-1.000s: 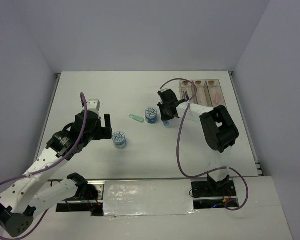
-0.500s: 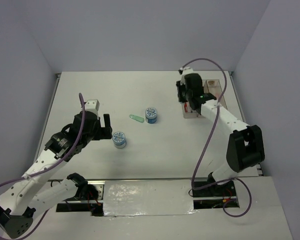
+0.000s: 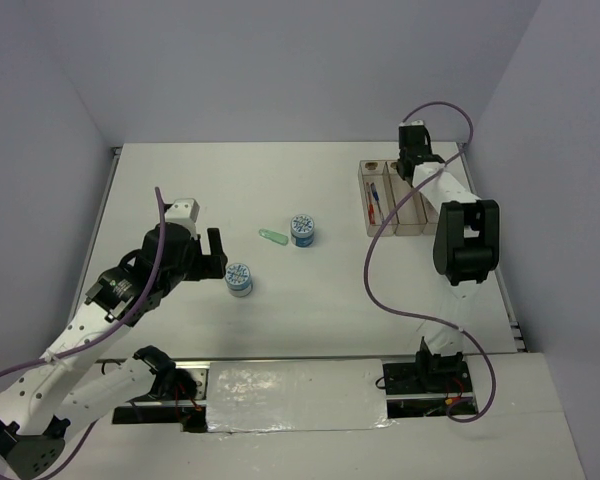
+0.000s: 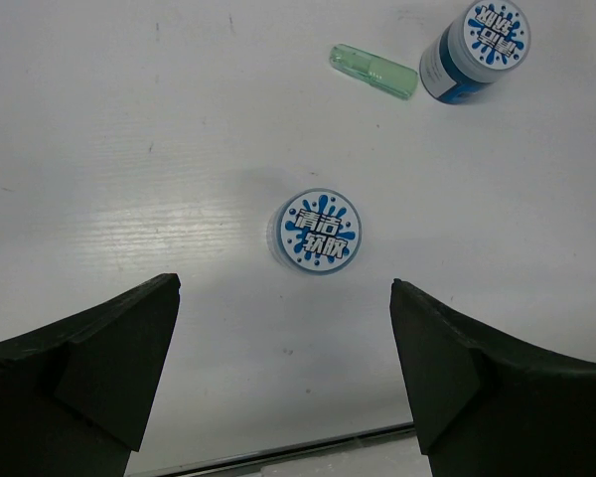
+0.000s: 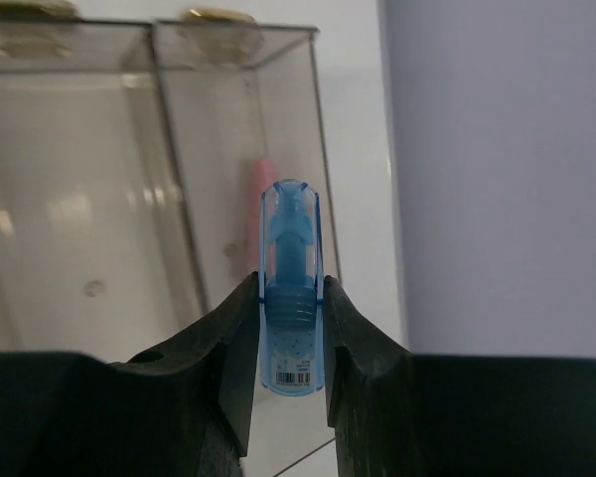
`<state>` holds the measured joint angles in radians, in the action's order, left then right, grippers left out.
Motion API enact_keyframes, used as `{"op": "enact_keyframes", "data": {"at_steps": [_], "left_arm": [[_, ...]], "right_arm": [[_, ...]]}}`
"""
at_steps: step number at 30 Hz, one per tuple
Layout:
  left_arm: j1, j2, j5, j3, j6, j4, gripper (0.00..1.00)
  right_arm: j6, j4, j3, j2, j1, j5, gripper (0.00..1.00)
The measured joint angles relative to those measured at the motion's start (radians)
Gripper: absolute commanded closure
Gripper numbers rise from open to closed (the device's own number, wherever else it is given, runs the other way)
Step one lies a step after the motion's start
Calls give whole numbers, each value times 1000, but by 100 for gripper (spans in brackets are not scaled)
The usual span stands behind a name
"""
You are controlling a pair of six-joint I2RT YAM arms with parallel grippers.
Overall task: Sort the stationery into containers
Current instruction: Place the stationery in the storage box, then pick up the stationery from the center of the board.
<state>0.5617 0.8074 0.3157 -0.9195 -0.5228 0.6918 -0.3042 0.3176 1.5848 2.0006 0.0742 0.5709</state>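
The blue plastic piece is pinched upright between the right gripper's (image 5: 292, 303) fingers, which press on its two flat sides near the lower end. Treat it as light, hard, smooth plastic: it should not bend, but a glossy shell like this can slip or twist in a narrow pinch, so holding across the flat faces, as here, is the sensible grip. It hangs at the far end of the clear tray (image 3: 392, 230), in front of the end compartment where a pink piece (image 5: 256, 209) already lies.

The right wrist view gives you that grip and the pink piece; the top view shows neither, because the arm covers that end of the tray. The top view shows what the wrist camera misses: pens (image 3: 375, 200) lying in the tray's leftmost compartment, well away from the blue piece.

Further out, your left gripper (image 4: 283, 298) is spread wide and holds nothing, hovering near one lidded jar (image 4: 316, 232). A second lidded jar (image 4: 477, 45) and a green plastic piece lie just beside each other on the table (image 4: 129, 149). The jars look rigid and squat; take them across the round side.
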Motion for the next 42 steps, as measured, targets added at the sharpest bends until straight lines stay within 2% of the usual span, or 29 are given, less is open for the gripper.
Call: {"op": "enact_keyframes", "data": {"at_steps": [3,4,6,7,8,9,12,13,17,22,23,24,25,29,32,36,42], "left_arm": [[0,0,-8,2,0,-5,1],[0,0,-9,2,0,-5,1],[0,0,-11,4,1,-5,1],[0,0,-14,4,1,-5,1],[0,0,-15,4,1,-5,1],[0,0,-16,4,1,-5,1],[0,0,-19,4,1,-5,1],[0,0,-19,4,1,-5,1],[0,0,-20,4,1,-5,1],[0,0,-18,4,0,-5,1],[0,1,-15,4,0,-5,1],[0,1,-10,4,-1,-4,1],[0,1,-1,4,-3,-3,1],[-2,0,63,4,-15,13,1],[-6,-10,120,4,-37,34,1],[-12,-61,177,4,-62,52,1],[-15,-112,211,4,-80,52,1]], "right_arm": [[-11,12,2,22,-34,21,99],[-13,12,6,28,-43,24,95],[-11,16,26,42,-54,26,81],[-10,19,39,51,-57,26,65],[-4,21,53,60,-59,23,57],[1,21,62,66,-59,18,44],[23,27,64,69,-59,-6,32],[26,29,64,69,-59,-11,24],[46,61,84,77,-59,-33,19],[103,105,98,67,-50,-100,18],[124,119,97,56,-44,-137,7],[152,130,93,35,-30,-180,2],[171,131,83,5,-10,-228,1],[217,100,29,-161,170,-471,1],[208,60,71,-197,347,-674,6],[144,74,204,-80,524,-815,10],[-1,194,339,169,604,-837,14]]}}
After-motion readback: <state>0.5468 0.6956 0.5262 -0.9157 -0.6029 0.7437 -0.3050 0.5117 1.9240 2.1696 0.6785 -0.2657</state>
